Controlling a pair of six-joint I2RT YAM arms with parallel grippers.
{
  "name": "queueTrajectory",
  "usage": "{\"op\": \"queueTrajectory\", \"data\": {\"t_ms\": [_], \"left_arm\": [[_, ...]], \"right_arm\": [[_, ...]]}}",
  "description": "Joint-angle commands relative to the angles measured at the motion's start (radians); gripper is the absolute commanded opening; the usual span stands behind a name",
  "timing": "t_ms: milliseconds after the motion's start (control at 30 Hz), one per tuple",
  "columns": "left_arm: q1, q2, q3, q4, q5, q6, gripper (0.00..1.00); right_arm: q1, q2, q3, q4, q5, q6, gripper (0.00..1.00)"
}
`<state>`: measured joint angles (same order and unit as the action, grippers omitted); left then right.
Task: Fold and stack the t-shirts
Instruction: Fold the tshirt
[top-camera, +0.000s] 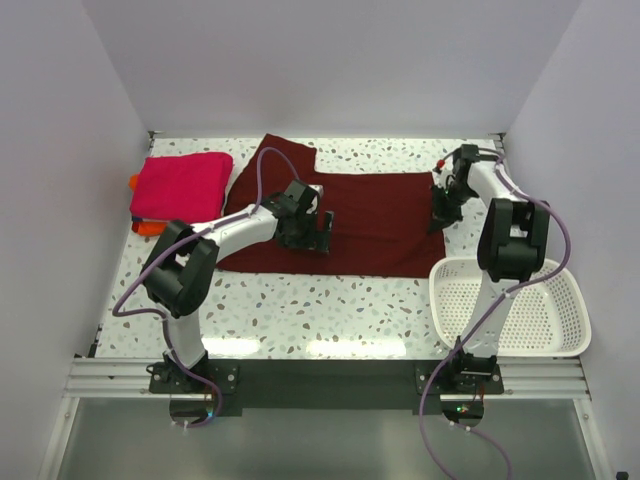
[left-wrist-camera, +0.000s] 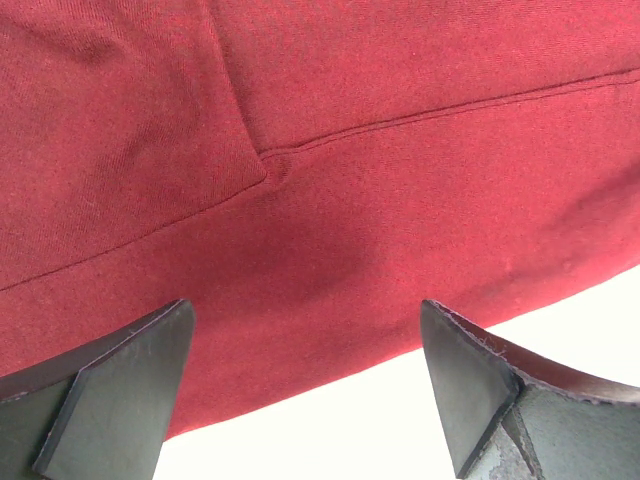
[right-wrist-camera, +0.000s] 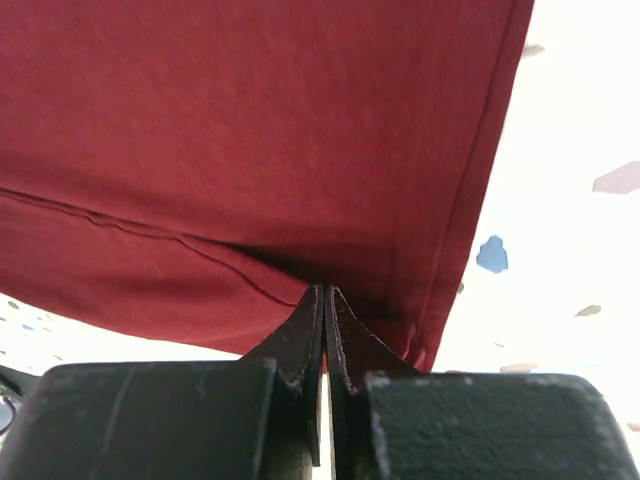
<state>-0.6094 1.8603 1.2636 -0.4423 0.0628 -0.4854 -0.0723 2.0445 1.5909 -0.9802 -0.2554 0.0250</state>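
1. Nearest, on the right of the table (top-camera: 300, 310), sits a white slotted basket (top-camera: 545, 325). The right arm crosses over its far left rim and hides part of it.
2. The maroon shirt (top-camera: 370, 215) lies spread flat across the middle of the table, one sleeve pointing to the far left. The left arm covers a strip of the shirt's left half. The shirt's right edge is partly hidden behind the right arm's wrist.
3. The left gripper (top-camera: 322, 230) sits over the shirt near its near hem, its jaws spread wide. In the left wrist view the left gripper (left-wrist-camera: 305, 320) frames a seam and a folded edge of the maroon shirt (left-wrist-camera: 330, 150). The table beyond the hem is washed out to plain white. Whether the fingertips (left-wrist-camera: 150, 350) touch the cloth cannot be told.
4. The right gripper (top-camera: 440, 212) is at the shirt's right edge. In the right wrist view the right gripper (right-wrist-camera: 325, 300) has its jaws pressed together, pinching the maroon shirt (right-wrist-camera: 250, 130) close to a hemmed corner. The pinched spot itself lies in shadow.
5. Farthest, at the back left, a pink shirt (top-camera: 182, 185) lies folded into a rectangle just beside the maroon sleeve. It rests on an orange shirt (top-camera: 147, 228), of which only thin slivers show at the left and near edges.
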Motion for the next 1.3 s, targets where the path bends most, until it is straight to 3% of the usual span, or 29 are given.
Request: {"op": "queueTrajectory", "data": {"t_ms": [0,333,633,900,1267], "left_arm": [[0.000,-0.013,0.005,0.020,-0.015,0.021,1.00],[-0.001,-0.006,0.013,-0.001,-0.037,0.024,1.00],[0.000,-0.021,0.056,-0.044,-0.169,-0.015,1.00],[0.036,-0.067,0.105,-0.082,-0.235,-0.048,1.00],[0.195,-0.030,0.129,-0.090,-0.273,-0.050,1.00]], "right_arm": [[0.000,0.040,0.055,-0.025,-0.042,-0.020,0.00],[0.003,0.086,0.099,-0.018,-0.009,-0.020,0.00],[0.003,0.040,0.063,-0.025,0.119,-0.004,0.01],[0.003,0.011,0.084,-0.038,0.136,0.009,0.43],[0.055,-0.086,0.167,-0.008,0.085,0.078,0.66]]}}
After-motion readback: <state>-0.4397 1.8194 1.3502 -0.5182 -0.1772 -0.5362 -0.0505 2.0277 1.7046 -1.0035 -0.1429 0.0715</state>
